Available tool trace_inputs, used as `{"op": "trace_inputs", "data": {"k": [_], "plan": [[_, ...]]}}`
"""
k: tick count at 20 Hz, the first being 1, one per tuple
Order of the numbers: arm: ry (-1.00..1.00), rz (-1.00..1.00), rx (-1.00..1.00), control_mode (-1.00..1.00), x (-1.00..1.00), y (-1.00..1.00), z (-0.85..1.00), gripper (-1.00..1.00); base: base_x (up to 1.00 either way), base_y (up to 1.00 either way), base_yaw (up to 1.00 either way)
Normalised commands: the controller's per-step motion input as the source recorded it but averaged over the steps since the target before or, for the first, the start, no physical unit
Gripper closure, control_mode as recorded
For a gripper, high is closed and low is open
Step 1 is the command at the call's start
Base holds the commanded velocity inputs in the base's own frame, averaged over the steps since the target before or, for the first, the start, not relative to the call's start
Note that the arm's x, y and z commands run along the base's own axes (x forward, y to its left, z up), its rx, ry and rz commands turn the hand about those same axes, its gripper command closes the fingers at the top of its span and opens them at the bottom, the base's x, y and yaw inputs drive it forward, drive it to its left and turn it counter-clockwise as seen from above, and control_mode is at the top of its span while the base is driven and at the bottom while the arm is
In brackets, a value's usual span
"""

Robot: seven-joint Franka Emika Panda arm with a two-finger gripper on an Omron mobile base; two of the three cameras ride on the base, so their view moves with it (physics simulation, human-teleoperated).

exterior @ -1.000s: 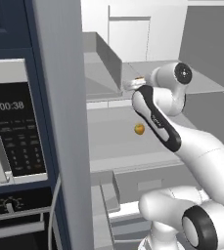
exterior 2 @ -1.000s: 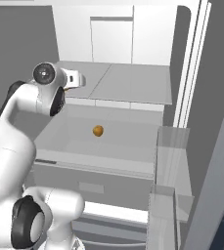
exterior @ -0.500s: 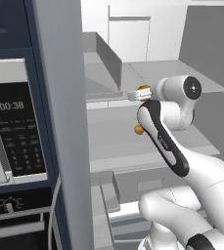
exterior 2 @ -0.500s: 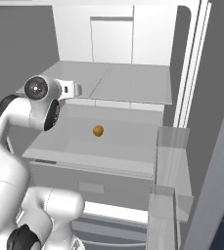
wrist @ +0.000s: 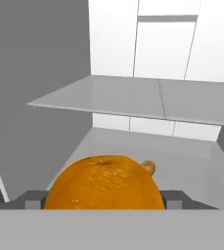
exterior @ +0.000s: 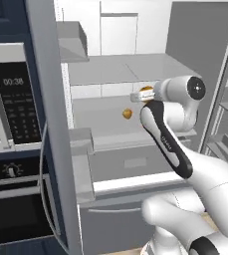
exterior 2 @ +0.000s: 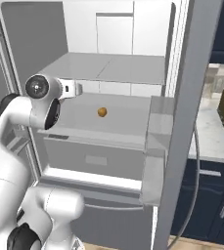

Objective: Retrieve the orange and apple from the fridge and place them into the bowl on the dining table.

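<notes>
The fridge stands open, white inside, with its shelf at arm height. My gripper is shut on the orange, which sits big and dimpled between the two fingers. In the left base view the gripper holds the orange in front of the lower shelf. A small golden-brown apple lies on that shelf just beyond; it also shows as the apple and the apple. The gripper points into the fridge. The bowl and the dining table are out of view.
A black microwave and oven stand left of the fridge. An open door with a bin flanks the left; the other door with a bin flanks the right. Drawers sit below. A counter lies far right.
The whole picture has shifted, so the base has moved. My hand with the orange has swung level in front of the lower shelf. The apple lies where it was.
</notes>
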Motion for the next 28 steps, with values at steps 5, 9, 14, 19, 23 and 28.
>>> {"op": "trace_inputs", "data": {"k": [5,9,14,19,23,28], "plan": [[0.0,0.0,0.0,1.0,0.0,0.0,0.0,1.0,-0.53,-0.32,0.27],[0.0,0.0,0.0,1.0,0.0,0.0,0.0,1.0,-0.4,-0.54,0.4],[0.0,0.0,0.0,1.0,0.0,0.0,0.0,1.0,-0.43,-0.54,0.46],[0.0,0.0,0.0,1.0,0.0,0.0,0.0,1.0,-0.33,-0.07,0.43],[0.0,0.0,0.0,1.0,0.0,0.0,0.0,1.0,-0.35,0.01,0.38],[0.0,0.0,0.0,1.0,0.0,0.0,0.0,1.0,-0.53,0.0,0.38]]}}
